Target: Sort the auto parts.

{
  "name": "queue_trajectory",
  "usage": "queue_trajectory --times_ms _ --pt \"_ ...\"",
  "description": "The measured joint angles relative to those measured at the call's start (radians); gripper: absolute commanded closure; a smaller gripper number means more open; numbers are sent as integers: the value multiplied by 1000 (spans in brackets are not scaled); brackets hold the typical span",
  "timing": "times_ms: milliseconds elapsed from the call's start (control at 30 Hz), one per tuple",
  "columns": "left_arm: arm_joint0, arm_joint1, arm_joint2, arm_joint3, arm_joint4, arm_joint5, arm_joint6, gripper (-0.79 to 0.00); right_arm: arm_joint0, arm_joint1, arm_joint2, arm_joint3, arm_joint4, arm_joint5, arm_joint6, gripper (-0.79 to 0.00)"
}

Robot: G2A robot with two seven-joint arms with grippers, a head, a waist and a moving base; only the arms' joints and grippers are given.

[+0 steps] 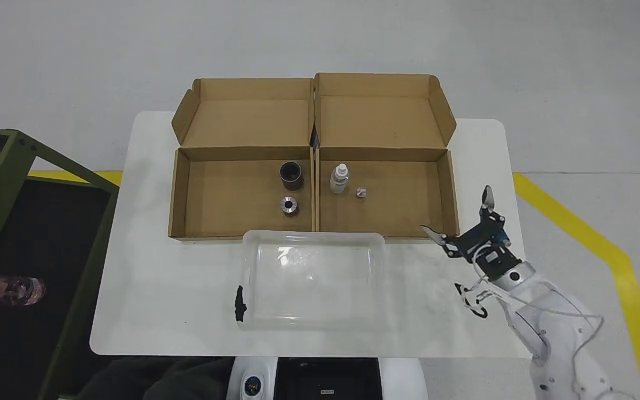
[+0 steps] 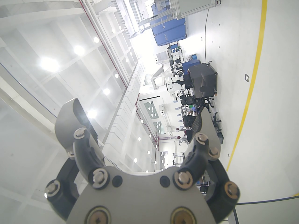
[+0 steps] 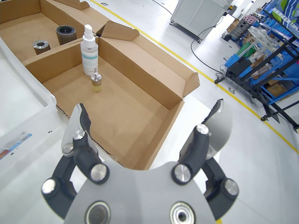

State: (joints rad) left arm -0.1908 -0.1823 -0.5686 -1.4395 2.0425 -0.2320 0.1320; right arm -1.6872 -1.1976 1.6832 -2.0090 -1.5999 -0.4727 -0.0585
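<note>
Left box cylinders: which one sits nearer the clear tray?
The short silver cylinder, near the left box's front wall; the taller dark cylinder stands behind it, farther from the tray.

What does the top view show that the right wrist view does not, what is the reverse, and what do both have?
Top view adds: the black clip on the edge of the clear tray and the right arm's white forearm. Right wrist view adds: a grey cabinet and blue bins in the room behind. Both share: one cardboard box with a dark cylinder and a metal ring, the other box with a spray bottle and a small capped part, and the open right hand.
</note>
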Motion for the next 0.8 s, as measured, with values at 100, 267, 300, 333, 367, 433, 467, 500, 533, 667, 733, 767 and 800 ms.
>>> queue_trajectory --times_ms 100,267,300,333,367,433,467,500,533,667,733,767,800 --pt "0 0 0 0 0 0 0 -785 -20 2 22 -12 6 11 -4 -785" --pt "0 0 0 0 0 0 0 -785 -33 3 37 -17 16 22 4 -785" --pt "0 0 0 0 0 0 0 -785 -33 3 37 -17 16 22 4 -785" --pt "0 0 0 0 0 0 0 -784 -33 3 37 -17 16 22 4 -785" --pt "0 0 0 0 0 0 0 -785 -33 3 37 -17 16 22 4 -785" --pt "0 0 0 0 0 0 0 -785 -32 3 37 -17 16 22 4 -785" --pt "0 0 0 0 0 0 0 -785 -32 3 37 -17 16 22 4 -785" --pt "0 0 0 0 0 0 0 -784 -32 3 37 -17 16 22 4 -784" --pt "0 0 0 0 0 0 0 -785 -32 3 37 -17 16 22 4 -785" --pt "0 0 0 0 0 0 0 -784 -32 3 37 -17 16 22 4 -785" --pt "0 0 0 0 0 0 0 -784 -32 3 37 -17 16 22 4 -785" --pt "0 0 0 0 0 0 0 -784 -32 3 37 -17 16 22 4 -784" --pt "0 0 0 0 0 0 0 -785 -32 3 37 -17 16 22 4 -785"
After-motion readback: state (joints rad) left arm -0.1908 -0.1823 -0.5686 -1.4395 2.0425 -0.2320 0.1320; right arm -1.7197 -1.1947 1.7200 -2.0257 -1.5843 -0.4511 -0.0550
